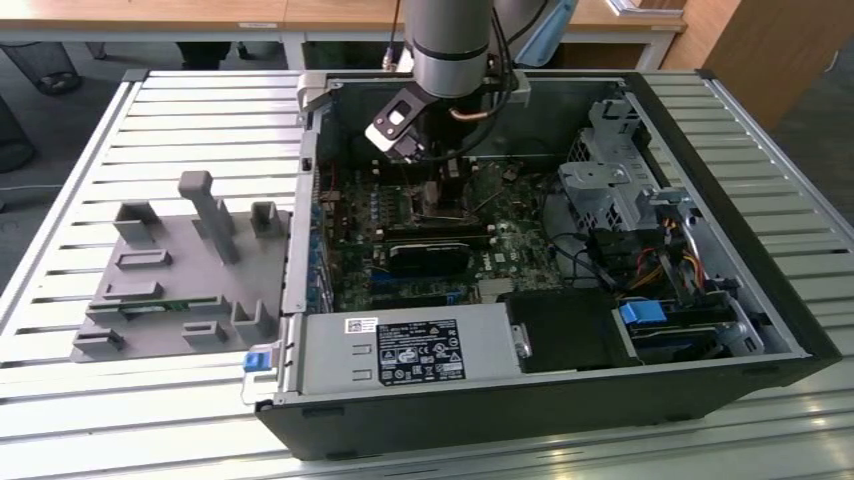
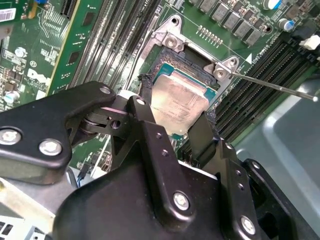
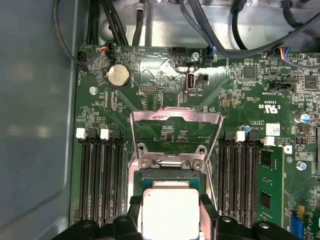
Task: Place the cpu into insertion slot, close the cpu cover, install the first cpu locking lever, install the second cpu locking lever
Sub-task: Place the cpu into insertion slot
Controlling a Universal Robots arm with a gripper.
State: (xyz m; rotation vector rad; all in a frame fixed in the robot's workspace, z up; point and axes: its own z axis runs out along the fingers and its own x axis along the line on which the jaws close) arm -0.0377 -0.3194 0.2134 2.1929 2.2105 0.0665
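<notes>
Currently, at the exterior view's left, a grey moulded fixture (image 1: 174, 270) with upright pegs lies on the slatted metal surface (image 1: 134, 430). Just beside it, toward the exterior view's right, stands the open computer case (image 1: 534, 420), with a labelled power supply (image 1: 407, 352) along its near edge and a metal drive cage (image 1: 614, 190) at its far right. The arm (image 1: 451, 40) reaches down into the case over the green motherboard (image 1: 514, 250). In the second wrist view the hand (image 2: 176, 107) is narrowed onto the cpu (image 2: 180, 97): one black finger (image 2: 145, 95) presses one edge of the chip and the other presses the opposite edge, the dull silver face turned up. The cpu sits directly over the insertion slot (image 2: 187, 67), whose black frame shows past the chip's far edge; whether the chip already touches the slot I cannot tell. A thin locking lever (image 2: 275, 88) juts away from one corner of the slot, unlatched. In the first wrist view the cpu cover (image 3: 176, 115) stands tilted open on the far side of the slot, hinged up, with bare board visible through its square cut-out. Long black memory slots (image 3: 102, 175) run along both sides of the socket. A coin cell (image 3: 119, 76) sits on the board beyond the cover.
</notes>
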